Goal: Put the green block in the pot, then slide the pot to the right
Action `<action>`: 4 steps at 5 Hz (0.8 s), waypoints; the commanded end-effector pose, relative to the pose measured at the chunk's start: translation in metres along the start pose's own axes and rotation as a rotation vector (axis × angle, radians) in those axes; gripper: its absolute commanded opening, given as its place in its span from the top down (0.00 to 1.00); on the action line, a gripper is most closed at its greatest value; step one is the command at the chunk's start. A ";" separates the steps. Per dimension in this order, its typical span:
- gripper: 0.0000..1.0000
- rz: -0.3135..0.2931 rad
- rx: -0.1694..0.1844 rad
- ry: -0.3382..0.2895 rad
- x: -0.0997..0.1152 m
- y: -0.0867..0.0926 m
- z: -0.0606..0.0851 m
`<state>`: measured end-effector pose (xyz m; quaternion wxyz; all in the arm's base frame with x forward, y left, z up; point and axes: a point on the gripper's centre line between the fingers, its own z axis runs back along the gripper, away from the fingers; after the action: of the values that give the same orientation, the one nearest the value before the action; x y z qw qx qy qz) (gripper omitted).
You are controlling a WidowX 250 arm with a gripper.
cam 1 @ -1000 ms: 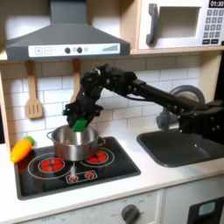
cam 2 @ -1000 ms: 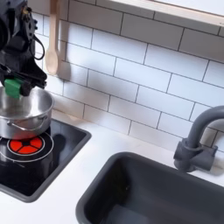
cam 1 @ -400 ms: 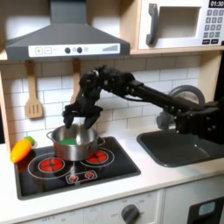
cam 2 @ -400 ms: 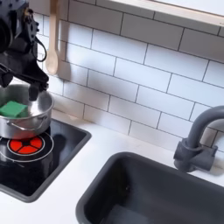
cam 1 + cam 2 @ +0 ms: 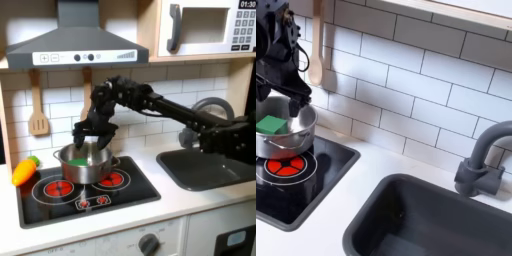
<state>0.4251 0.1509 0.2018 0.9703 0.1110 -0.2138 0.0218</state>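
Note:
The shiny silver pot [image 5: 86, 166] stands at the back of the toy stove; in the second exterior view the pot [image 5: 286, 137] is at the left edge. Inside it lies the green block [image 5: 80, 157], seen as a flat bright green square [image 5: 271, 124]. My black gripper [image 5: 90, 133] hangs just above the pot's open top with its fingers spread and nothing between them. In the second exterior view the gripper [image 5: 281, 95] sits over the pot, apart from the block.
An orange carrot toy [image 5: 25, 170] lies left of the stove. The black cooktop [image 5: 125, 195] has red burner rings. A dark sink basin [image 5: 436, 215] with a grey faucet [image 5: 478, 160] lies to the right. A wooden spatula [image 5: 38, 112] hangs on the tiled wall.
A second ago my gripper held the green block above the pot. It has since opened and the block now lies in the pot. The gripper has stayed at about the same height.

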 end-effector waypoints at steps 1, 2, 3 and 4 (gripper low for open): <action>0.00 -0.021 -0.042 0.042 -0.008 -0.008 -0.008; 0.00 -0.038 -0.059 0.046 -0.009 -0.017 -0.004; 0.00 -0.043 -0.079 0.073 -0.019 -0.025 -0.007; 0.00 -0.049 -0.098 0.107 -0.029 -0.036 -0.014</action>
<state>0.4082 0.1166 0.1726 0.9845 0.0674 -0.1619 -0.0090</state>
